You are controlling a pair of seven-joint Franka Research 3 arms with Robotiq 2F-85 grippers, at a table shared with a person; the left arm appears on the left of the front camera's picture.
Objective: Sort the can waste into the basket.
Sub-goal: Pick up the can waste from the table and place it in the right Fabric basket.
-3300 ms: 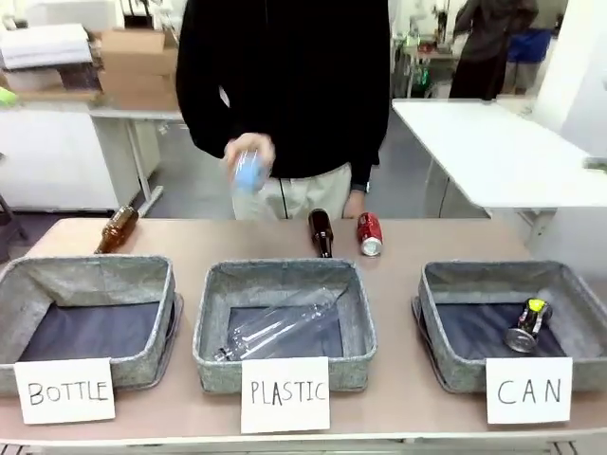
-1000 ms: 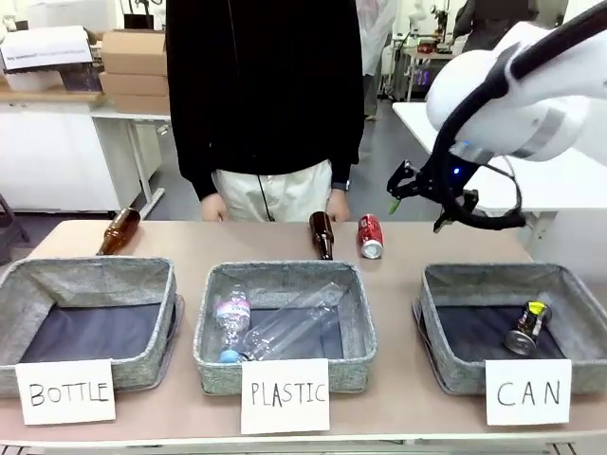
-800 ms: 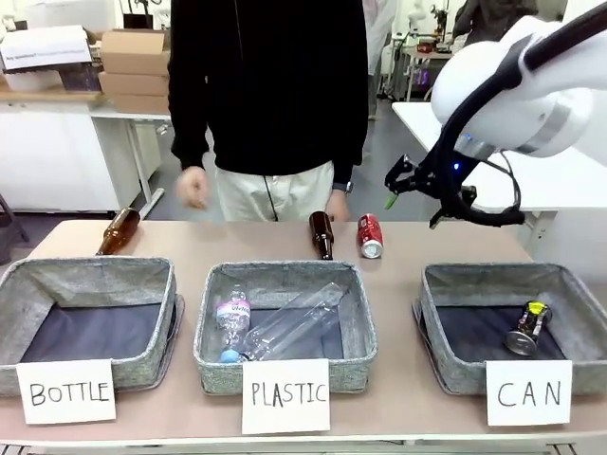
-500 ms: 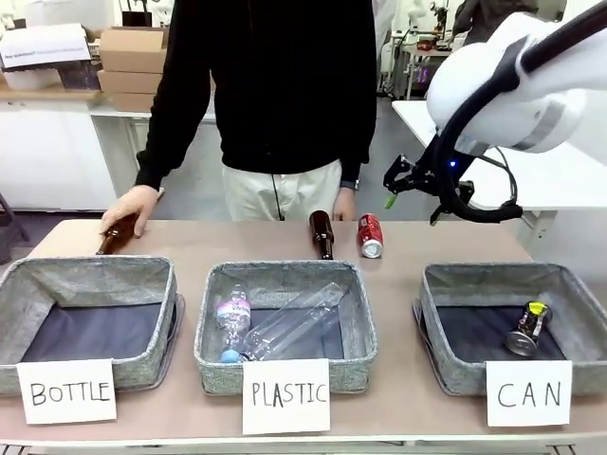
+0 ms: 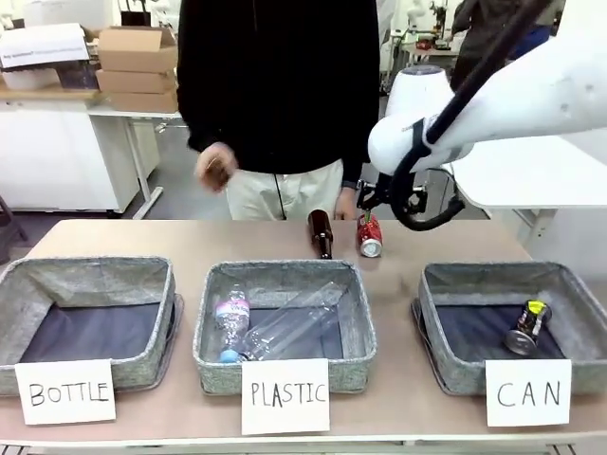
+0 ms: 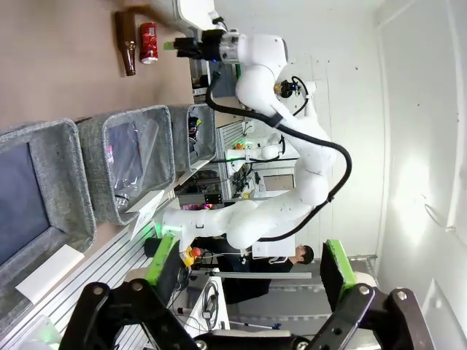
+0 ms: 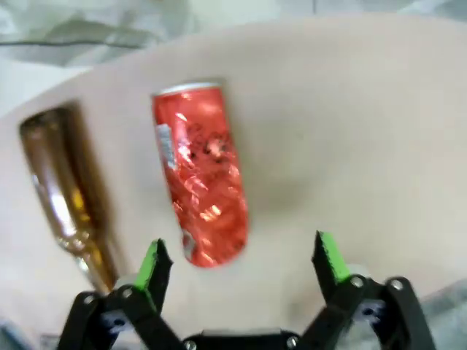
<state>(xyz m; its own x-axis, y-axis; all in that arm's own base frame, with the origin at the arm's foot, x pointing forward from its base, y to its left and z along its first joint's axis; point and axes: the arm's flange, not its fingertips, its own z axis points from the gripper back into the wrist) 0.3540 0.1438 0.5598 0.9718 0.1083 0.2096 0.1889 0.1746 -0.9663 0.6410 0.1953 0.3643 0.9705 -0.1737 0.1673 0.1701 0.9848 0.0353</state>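
Note:
A red can [image 5: 369,235] lies on its side near the table's far edge. My right gripper [image 5: 365,207] hovers just above it, open. In the right wrist view the red can [image 7: 201,171] points toward the gap of the right gripper [image 7: 241,259], its near end close to the left green pad [image 7: 153,262]. A dark silvery can [image 5: 527,325] with a yellow-green patch lies in the grey basket [image 5: 429,318] behind the "CAN" card [image 5: 528,390]. My left gripper [image 6: 244,259] is open with nothing in it, raised high off to one side of the table. From there the red can [image 6: 148,42] shows far off.
A brown glass bottle [image 5: 321,233] lies just left of the red can, brown bottle [image 7: 69,193] close beside my fingers. The person's hand [image 5: 216,169] is raised behind the table, holding something dark. The "PLASTIC" basket [image 5: 213,332] holds clear bottles. The "BOTTLE" basket [image 5: 95,268] stands at the left.
My right arm has swung left and down to just over the red can. The person's hand has lifted the brown bottle from the table's far left.

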